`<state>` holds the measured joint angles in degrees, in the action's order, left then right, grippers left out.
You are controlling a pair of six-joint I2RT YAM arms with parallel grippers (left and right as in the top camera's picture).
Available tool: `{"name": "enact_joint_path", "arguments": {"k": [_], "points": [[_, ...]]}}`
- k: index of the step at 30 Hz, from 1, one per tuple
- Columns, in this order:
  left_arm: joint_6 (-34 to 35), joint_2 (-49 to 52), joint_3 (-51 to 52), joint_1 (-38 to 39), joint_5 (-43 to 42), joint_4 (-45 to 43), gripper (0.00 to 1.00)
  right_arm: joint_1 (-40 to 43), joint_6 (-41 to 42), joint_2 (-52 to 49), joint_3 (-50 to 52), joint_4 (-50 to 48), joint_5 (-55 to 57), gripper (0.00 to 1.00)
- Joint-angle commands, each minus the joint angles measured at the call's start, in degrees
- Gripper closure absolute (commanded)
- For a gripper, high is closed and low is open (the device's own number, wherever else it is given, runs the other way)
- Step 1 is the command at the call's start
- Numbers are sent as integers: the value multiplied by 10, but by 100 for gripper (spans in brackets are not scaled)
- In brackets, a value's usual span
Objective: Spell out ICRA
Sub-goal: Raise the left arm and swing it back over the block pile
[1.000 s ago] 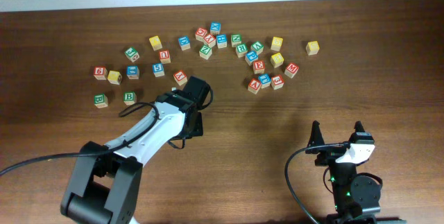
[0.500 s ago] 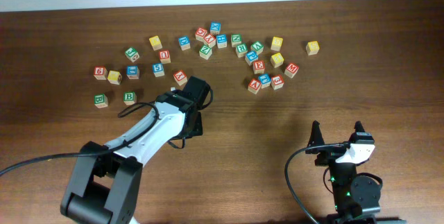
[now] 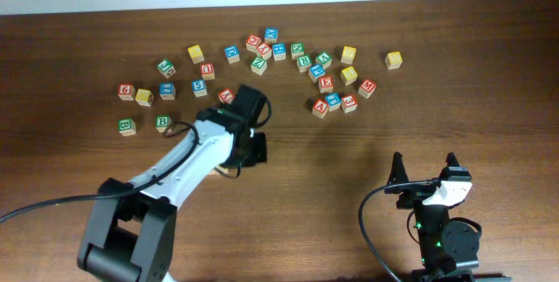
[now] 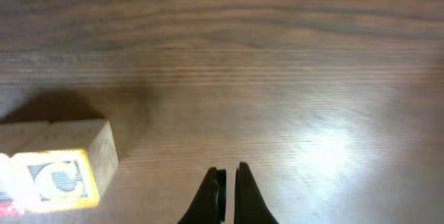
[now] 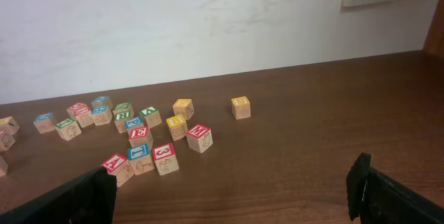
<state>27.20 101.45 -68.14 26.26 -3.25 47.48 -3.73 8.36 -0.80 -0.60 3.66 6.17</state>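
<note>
Small wooden cubes [image 3: 279, 51], pale and square-edged with coloured letter faces, are lying scattered across the upper half of the overhead frame. They are resting on a dark table [image 3: 349, 186] with fine, straight grain. About twenty-eight are showing there in red, blue, green and yellow. Most are clustering at upper centre, with some trailing to the upper left.

The C cube [image 4: 59, 177] is sitting at the lower left of the left wrist frame, showing bare wood sides and a yellow face. A red-edged cube [image 4: 3, 182] is touching its left side, but the frame edge is cutting off its letter. In the overhead frame this pair [image 3: 229, 171] is showing only as a pale corner under the left arm [image 3: 188, 164], left of centre.

A red cube reading as A [image 3: 320, 106] is lying at the lower edge of the right-hand cluster. The R cannot be picked out among the green cubes [image 3: 162, 123].

The left gripper [image 4: 225, 195], at bottom centre of its frame, is pressing its two dark tapered fingers together on nothing, apart from the C cube. The right gripper [image 3: 424, 161], at the overhead's lower right, is standing spread wide and empty.
</note>
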Motion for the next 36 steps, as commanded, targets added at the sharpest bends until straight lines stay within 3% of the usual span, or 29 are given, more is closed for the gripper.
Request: {"name": "enact_joint_path", "arguments": {"k": [1, 11, 15, 16, 17, 19, 36], "points": [[-32, 2, -116, -16, -26, 49, 100, 5, -4, 4, 3, 4, 5, 2], [-50, 2, -262, -61, -8, 103, 100, 5, -4, 4, 3, 5, 5, 2], [-50, 2, -263, -101, 64, 102, 95, 5, -4, 4, 3, 4, 5, 1], [-50, 2, -263, -114, 78, 105, 82, 5, -4, 4, 3, 4, 5, 2], [-50, 2, -263, -127, 83, 112, 41, 5, -4, 4, 3, 4, 5, 2], [-50, 2, -262, -141, 83, 123, 1, 5, -4, 4, 3, 4, 5, 2], [-50, 2, -262, -157, 83, 130, 1, 5, -4, 4, 3, 5, 5, 2]]}}
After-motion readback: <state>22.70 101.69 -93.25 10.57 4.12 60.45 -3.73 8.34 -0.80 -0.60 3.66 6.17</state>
